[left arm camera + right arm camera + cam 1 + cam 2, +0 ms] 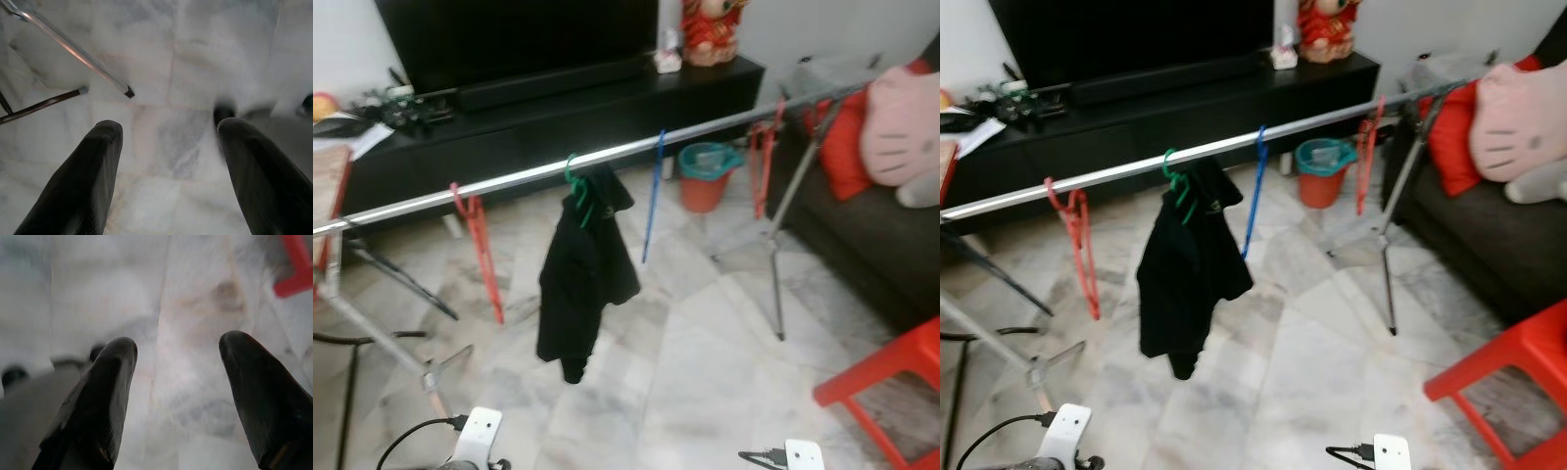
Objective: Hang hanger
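The floor (705,343) is pale marble, with a black TV counter (558,117) at the back. A long silver rail (607,152) runs across the room. A green hanger (576,186) hangs on it and holds a black jacket (582,279). A blue hanger (652,196) and 2 red hangers (480,245) hang there too. The left gripper (168,147) and right gripper (178,377) point at the floor, fingers wide apart, holding nothing.

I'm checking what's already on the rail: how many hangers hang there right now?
4. A red hanger near the rail's left end, a green hanger holding the black garment, a blue hanger beside it, another red one near the right end. More may be hidden.
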Controlling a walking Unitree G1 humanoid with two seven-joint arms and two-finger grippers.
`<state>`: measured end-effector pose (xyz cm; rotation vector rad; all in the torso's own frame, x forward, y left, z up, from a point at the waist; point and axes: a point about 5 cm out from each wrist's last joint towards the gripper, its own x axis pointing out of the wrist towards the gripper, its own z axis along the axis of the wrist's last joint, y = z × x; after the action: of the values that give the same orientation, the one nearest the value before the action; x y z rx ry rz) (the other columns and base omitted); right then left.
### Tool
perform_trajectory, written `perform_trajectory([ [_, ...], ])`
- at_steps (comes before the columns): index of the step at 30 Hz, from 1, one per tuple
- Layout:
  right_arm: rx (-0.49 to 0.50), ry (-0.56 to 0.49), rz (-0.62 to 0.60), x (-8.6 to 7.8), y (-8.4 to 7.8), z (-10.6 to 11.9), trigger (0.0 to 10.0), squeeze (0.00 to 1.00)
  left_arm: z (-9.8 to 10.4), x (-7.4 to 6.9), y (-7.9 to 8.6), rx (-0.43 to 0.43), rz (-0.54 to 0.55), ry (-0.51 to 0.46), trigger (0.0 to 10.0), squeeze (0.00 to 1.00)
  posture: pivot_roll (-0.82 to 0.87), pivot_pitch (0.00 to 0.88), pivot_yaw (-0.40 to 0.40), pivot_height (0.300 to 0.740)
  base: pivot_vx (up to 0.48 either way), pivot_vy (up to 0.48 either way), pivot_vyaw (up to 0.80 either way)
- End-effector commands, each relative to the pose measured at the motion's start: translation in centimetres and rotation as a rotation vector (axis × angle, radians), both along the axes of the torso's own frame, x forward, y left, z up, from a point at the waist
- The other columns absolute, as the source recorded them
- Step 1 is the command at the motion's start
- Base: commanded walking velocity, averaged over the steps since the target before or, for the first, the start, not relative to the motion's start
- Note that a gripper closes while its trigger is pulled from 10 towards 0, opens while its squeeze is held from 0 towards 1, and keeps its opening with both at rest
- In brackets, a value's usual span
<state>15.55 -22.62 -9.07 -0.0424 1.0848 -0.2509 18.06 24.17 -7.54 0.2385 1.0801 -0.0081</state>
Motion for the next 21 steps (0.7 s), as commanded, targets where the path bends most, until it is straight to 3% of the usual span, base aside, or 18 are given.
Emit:
perform_trajectory([
  [1,0.024,0.033,-0.01,-1.06,0.71,-0.57,10.0,0.0,-0.44,-1.16,0.45,0.008,0.004,0.048,10.0,0.0,-0.12,0.0,0.04,0.74,0.0,0.0,-0.7],
  [21,0.023,0.031,-0.015,-1.0,0.69,-0.54,10.0,0.0,-0.38,-1.01,0.35,-0.001,-0.014,0.04,10.0,0.0,-0.11,0.0,0.039,0.74,0.0,0.0,-0.7],
])
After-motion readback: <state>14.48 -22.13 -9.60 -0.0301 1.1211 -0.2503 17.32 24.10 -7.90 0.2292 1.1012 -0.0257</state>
